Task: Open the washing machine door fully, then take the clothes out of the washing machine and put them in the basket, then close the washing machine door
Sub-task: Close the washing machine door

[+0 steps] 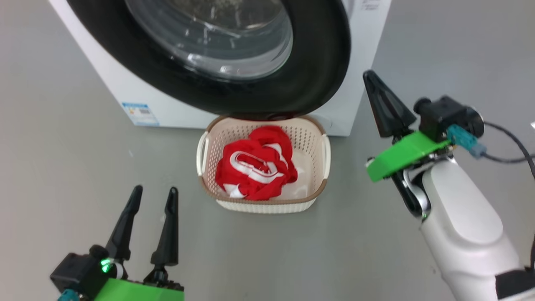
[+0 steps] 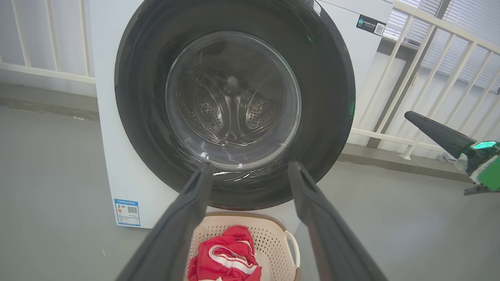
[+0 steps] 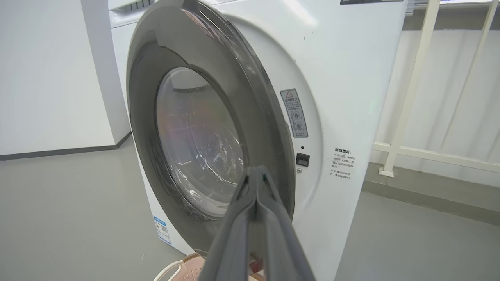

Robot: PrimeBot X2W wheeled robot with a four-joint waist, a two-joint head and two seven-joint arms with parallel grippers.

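Observation:
The washing machine (image 1: 121,90) stands ahead with its round black-rimmed door (image 1: 322,62) swung almost against the front. In the right wrist view the door (image 3: 254,101) stands slightly ajar, its latch side off the white panel. Red clothes (image 1: 255,167) with white stripes lie in the cream basket (image 1: 263,205) on the floor just below the door. My left gripper (image 1: 154,190) is open and empty, low and left of the basket. My right gripper (image 1: 370,79) is shut and empty, raised right of the door's edge. The left wrist view faces the door (image 2: 328,97), with the clothes (image 2: 224,257) below.
Grey floor (image 1: 62,167) surrounds the machine and basket. A blue label (image 1: 141,113) sits low on the machine's front. A white railing (image 2: 410,78) runs behind and to the right of the machine, and a white wall (image 3: 50,78) stands on its other side.

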